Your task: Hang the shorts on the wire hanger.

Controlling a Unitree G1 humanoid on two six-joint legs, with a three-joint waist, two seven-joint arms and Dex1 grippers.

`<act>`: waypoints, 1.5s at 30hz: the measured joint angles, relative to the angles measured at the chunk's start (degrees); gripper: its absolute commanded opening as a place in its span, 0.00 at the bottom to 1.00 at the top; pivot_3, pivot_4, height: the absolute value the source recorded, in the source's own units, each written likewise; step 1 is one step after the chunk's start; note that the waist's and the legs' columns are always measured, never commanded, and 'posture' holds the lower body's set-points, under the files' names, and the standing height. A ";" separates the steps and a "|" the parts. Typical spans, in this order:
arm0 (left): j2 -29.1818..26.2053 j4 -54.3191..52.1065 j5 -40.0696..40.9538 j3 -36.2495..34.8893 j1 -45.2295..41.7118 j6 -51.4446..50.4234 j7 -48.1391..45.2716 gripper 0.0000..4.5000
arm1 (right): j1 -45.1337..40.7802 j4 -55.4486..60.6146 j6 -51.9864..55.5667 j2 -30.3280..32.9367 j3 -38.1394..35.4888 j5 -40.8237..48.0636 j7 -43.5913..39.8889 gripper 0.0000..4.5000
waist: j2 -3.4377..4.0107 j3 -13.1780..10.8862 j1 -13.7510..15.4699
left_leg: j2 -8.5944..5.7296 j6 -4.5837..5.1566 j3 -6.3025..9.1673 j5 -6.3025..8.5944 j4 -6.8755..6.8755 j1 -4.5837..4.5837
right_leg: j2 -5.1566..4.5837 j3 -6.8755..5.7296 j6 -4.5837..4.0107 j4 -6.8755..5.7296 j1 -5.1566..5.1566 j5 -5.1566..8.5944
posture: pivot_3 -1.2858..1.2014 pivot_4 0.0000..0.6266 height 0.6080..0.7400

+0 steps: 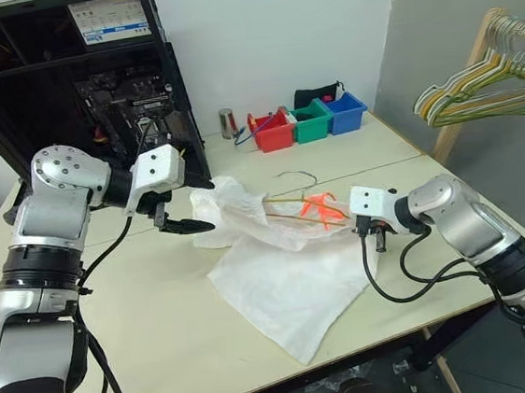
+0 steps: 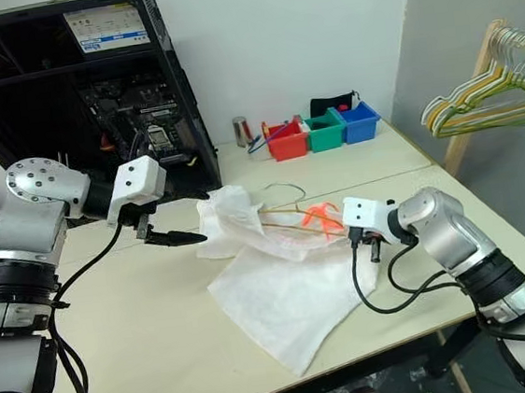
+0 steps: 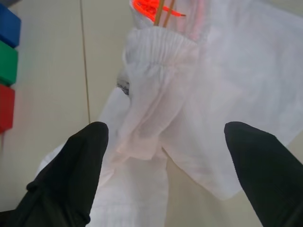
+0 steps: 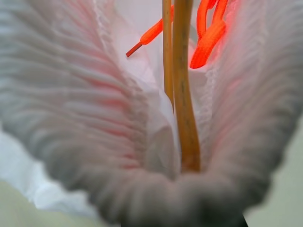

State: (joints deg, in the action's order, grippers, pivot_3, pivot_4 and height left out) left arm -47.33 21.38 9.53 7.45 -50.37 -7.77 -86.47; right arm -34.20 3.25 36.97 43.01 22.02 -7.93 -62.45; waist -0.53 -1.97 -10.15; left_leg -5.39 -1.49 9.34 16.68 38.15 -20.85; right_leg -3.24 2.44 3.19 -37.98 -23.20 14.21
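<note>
Left hand (image 1: 188, 225) is spread wide, holding nothing, hovering just left of the shorts (image 1: 285, 279), fingertips aimed at the bunched left end. Right hand (image 1: 371, 232) is pressed together on the gathered waistband at the right end, with the wire hanger (image 1: 291, 198) running into that same pinch, probably to keep the waist and wire pinned while the other side gets worked. Shorts lie mid-surface, the wire already threaded through the waist, hook poking out on the far side, orange drawstring (image 1: 318, 206) beside the right hand. One leg sprawls toward the near edge. PC case (image 1: 72, 85) stands far left, close behind the left arm. Colored bins (image 1: 309, 121) and a metal can (image 1: 228, 123) sit far back. Bunch of hangers (image 1: 486, 88) on a rack, far right, well apart.
</note>
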 measured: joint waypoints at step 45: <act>51.24 2.51 3.94 4.25 -8.56 2.11 37.60 1.00 | 1.49 12.35 55.13 -14.43 -59.73 -10.52 47.93 0.00 | 1.88 1.41 -8.19 | -0.04 0.47 -0.36 0.28 -0.21 0.69 | 0.01 -0.03 0.89 0.78 1.21 0.57 | 0.36 0.00 1.00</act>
State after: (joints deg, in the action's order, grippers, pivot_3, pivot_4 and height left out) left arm 3.91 23.89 13.47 11.70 -58.94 -5.66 -48.87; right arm -32.71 15.59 92.10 28.58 -37.70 -18.45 -14.52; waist 1.34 -0.57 -18.35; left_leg -5.43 -1.01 8.98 16.96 37.94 -20.15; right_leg -3.23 2.41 4.08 -37.21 -21.99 14.77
